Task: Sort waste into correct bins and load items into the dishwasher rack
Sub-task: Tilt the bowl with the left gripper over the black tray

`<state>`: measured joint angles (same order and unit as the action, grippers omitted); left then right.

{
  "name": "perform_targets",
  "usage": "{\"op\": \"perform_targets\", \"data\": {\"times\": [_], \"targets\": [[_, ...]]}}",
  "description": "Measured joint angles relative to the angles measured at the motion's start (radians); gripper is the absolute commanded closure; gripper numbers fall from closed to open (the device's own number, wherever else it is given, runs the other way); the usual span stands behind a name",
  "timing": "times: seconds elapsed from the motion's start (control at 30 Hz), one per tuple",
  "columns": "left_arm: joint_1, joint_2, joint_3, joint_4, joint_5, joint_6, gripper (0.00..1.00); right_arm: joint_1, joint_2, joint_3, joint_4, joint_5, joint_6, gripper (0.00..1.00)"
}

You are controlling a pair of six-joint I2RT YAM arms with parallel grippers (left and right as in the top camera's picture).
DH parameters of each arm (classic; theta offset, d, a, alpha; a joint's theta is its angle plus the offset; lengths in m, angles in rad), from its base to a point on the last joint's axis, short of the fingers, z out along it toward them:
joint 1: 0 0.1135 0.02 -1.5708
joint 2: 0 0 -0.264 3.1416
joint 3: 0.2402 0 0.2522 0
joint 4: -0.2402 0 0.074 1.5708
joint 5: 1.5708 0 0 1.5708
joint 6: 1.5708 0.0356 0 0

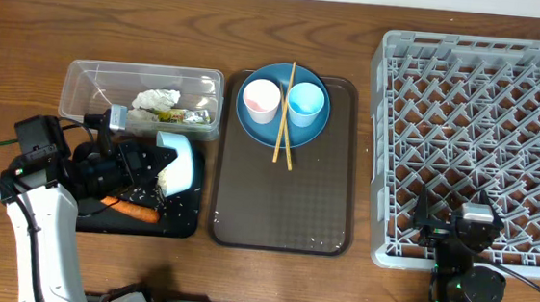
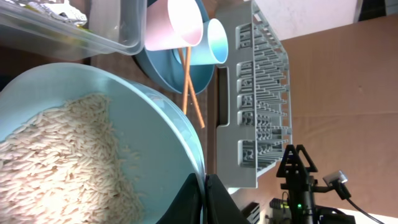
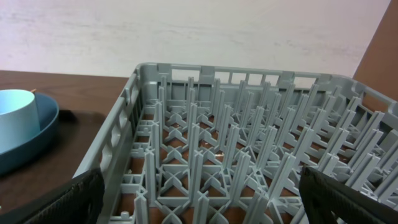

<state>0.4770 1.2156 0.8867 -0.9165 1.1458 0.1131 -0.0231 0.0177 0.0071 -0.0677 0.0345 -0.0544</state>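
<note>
white rice grains (image 2: pixel 62 155) lie in the pale-blue bowl with white inside (image 1: pixel 180 163), tipped over the shallow black rectangular tray (image 1: pixel 180 219) and pinched at its rim by the left gripper (image 2: pixel 202 198). a small orange carrot (image 1: pixel 130 210) lies in that tray. behind, the clear plastic rectangular tub (image 1: pixel 82 88) holds a crumpled white paper napkin (image 1: pixel 156 99) and a yellow-green snack wrapper (image 1: pixel 181 116). on the dark brown serving tray (image 1: pixel 280 210), a round blue plate (image 1: pixel 305 134) carries a small pink cup (image 1: pixel 260 100), a light-blue cup (image 1: pixel 305 103) and thin wooden chopsticks (image 1: pixel 285 114). the right gripper (image 1: pixel 459 221) gapes wide at the near edge of the grey pegged plastic rack (image 1: pixel 483 139).
</note>
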Motion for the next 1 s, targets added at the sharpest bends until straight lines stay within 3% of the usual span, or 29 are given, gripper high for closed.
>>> {"op": "perform_targets", "data": {"times": [0.63,1.0], "targets": [[0.010,0.105,0.000,0.009,0.146,0.044,0.94,0.000,0.000,0.000,0.000,0.000,0.000,0.01],[0.122,0.126,0.000,0.011,0.258,0.072,0.94,0.000,0.000,0.000,0.000,0.000,0.000,0.01]]}}
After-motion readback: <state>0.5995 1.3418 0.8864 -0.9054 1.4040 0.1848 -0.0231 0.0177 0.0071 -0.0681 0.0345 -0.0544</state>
